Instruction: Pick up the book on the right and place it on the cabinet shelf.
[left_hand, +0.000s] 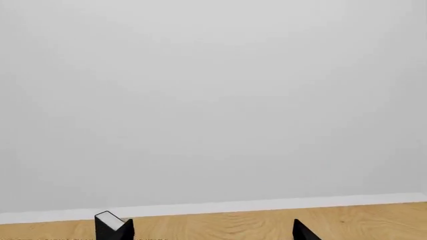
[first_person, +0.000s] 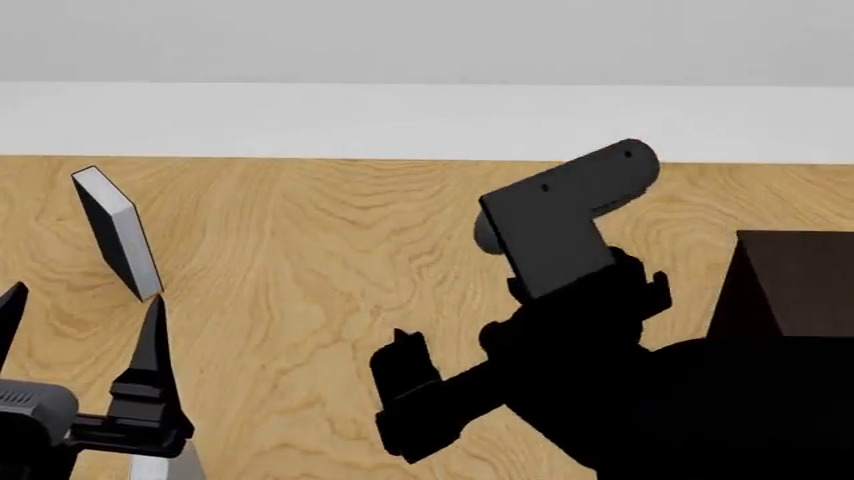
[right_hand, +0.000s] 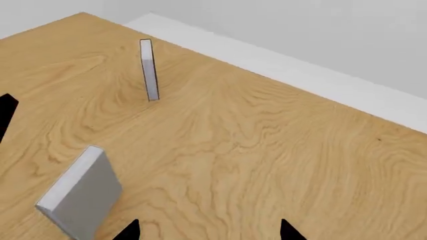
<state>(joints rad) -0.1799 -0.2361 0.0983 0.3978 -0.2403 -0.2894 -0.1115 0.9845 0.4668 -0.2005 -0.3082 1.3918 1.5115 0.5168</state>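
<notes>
Book (right_hand: 80, 192): thick light-grey hardcover standing near right gripper (right_hand: 207, 231), jaws apart, tips only. Left gripper (left_hand: 210, 230) open, mostly cropped. Cabinet (first_person: 787, 285) partly hidden behind right arm.

**Black arms, grey housings, blade-thin fingers**

Head view: the right arm (first_person: 587, 330) is a blocky matte-black mass, capped by a dark-grey, L-shaped housing (first_person: 561, 215) with a rounded end and two tiny dots, possibly screws. The left gripper (first_person: 80, 330) shows slim, black, tapering fingers (first_person: 150, 350) on a grey ribbed body. In the right wrist view, the right gripper (right_hand: 208, 231)'s two black pointed tips peek in, and a black fingertip of the left gripper shows at the left edge.
</notes>
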